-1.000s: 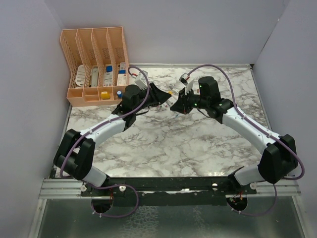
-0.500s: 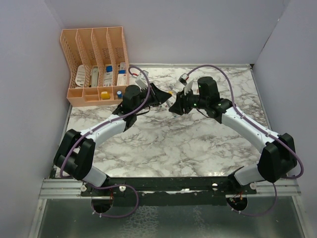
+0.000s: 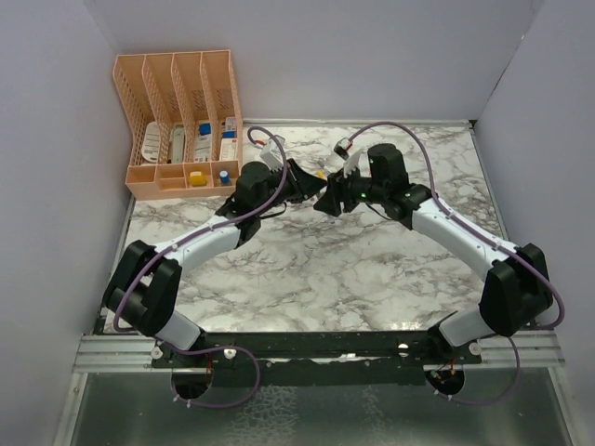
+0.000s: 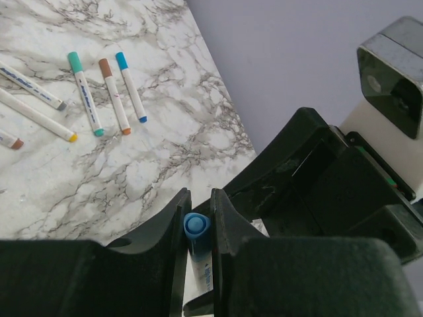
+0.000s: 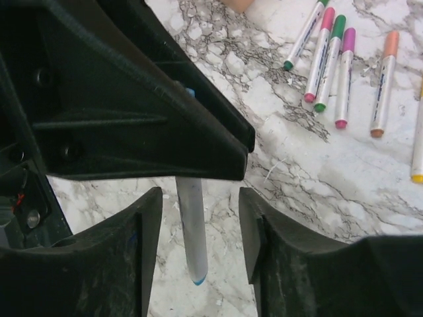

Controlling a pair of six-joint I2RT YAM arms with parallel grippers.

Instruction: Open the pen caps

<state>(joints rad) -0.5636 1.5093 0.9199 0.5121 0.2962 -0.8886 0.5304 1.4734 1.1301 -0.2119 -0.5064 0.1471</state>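
My left gripper [image 4: 198, 203] clamps the blue cap [image 4: 196, 226]; my right gripper [image 5: 199, 201] stands open astride the pen [image 5: 192, 231], untouching. Closing off-centre could twist it loose.

Lab cell: plain walls [image 3: 372, 56], marble table [image 3: 325, 274]

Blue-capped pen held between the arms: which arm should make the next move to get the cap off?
Right. The right gripper is open astride the pen barrel; the left gripper clamps the blue cap, so right likely closes and pulls.
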